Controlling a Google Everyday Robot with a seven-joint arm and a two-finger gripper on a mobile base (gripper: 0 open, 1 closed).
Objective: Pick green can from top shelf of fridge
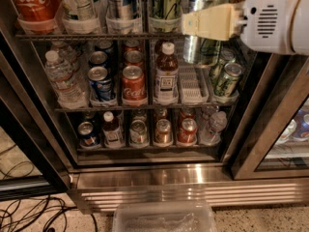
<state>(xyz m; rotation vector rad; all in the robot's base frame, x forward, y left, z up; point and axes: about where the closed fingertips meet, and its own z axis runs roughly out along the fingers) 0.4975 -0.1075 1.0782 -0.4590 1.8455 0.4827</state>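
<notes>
My pincer (195, 23) looks clamped across the green can (200, 51), which hangs just in front of the top shelf (72, 35). I'd draw it straight back, upright, until clear of the fridge (145, 178).

Shop or canteen: stocked drinks fridge (193, 177)

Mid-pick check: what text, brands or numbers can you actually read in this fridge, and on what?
"Coca-Cola": white script on the red can, far left of the top shelf.
Green can, behind the tool at upper right: lettering too blurred to read.
Most other cans and bottles: labels too small or blurred.
</notes>
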